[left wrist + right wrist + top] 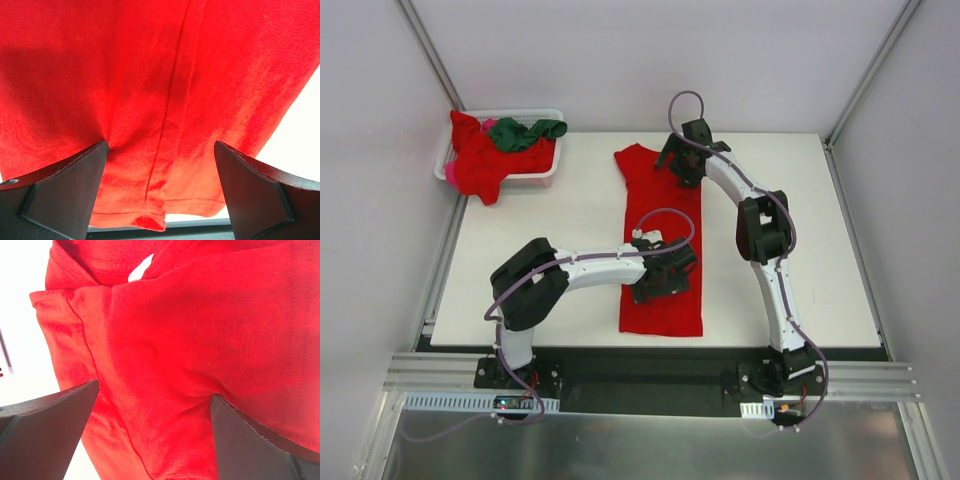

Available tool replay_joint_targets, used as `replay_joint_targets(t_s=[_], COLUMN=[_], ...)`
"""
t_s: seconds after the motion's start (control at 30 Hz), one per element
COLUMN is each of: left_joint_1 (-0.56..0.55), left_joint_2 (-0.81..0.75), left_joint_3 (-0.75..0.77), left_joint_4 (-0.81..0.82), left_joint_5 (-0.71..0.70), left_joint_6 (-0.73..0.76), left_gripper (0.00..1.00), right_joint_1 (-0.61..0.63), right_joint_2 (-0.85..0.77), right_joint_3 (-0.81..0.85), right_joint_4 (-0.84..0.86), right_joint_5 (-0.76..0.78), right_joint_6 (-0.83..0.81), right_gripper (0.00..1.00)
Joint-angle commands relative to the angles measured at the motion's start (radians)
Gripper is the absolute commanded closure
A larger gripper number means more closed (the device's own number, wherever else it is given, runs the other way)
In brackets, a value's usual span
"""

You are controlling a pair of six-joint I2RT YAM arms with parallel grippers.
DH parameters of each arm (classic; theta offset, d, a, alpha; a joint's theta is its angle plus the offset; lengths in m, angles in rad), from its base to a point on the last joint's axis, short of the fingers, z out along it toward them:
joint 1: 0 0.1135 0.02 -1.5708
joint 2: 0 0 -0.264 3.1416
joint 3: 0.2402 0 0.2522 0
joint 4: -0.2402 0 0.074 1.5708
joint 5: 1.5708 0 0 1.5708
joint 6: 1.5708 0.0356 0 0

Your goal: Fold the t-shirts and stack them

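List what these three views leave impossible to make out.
- Top view: the left gripper and right gripper cover parts of the flat red t-shirt; fingertip contact with cloth unclear.
- Top view: the heap in the basket is tangled and small; shirt count unclear.
- Both wrist views: frame edges cut off the t-shirt's outline.

My left gripper (662, 278) and right gripper (682, 165) each hide the red t-shirt (655, 195) patch beneath them. Both wrist views crop the shirt beyond my fingers (65, 195); the heap (485, 160) in the basket (545, 175), past my left hand, is too tangled to count
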Motion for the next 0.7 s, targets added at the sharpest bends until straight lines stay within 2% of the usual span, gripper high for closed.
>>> replay_joint_targets(t_s=[0.0, 0.43, 0.67], left_joint_1=[-0.012, -0.012, -0.012], left_joint_2=[0.009, 0.040, 0.037], left_joint_3=[-0.013, -0.003, 0.003], left_joint_4=[-0.113, -0.144, -0.150], left_joint_5=[-0.008, -0.013, -0.023], left_joint_6=[0.000, 0.051, 0.077], left_gripper=[0.10, 0.09, 0.09], right_joint_1=[-0.007, -0.019, -0.024], right_joint_2=[0.023, -0.014, -0.020], right_joint_3=[0.006, -0.115, -0.108], right_joint_4=[-0.002, 0.014, 0.009], right_joint_5=[0.033, 0.042, 0.048], right_joint_6=[-0.004, -0.018, -0.043], right_gripper=[0.00, 0.00, 0.00])
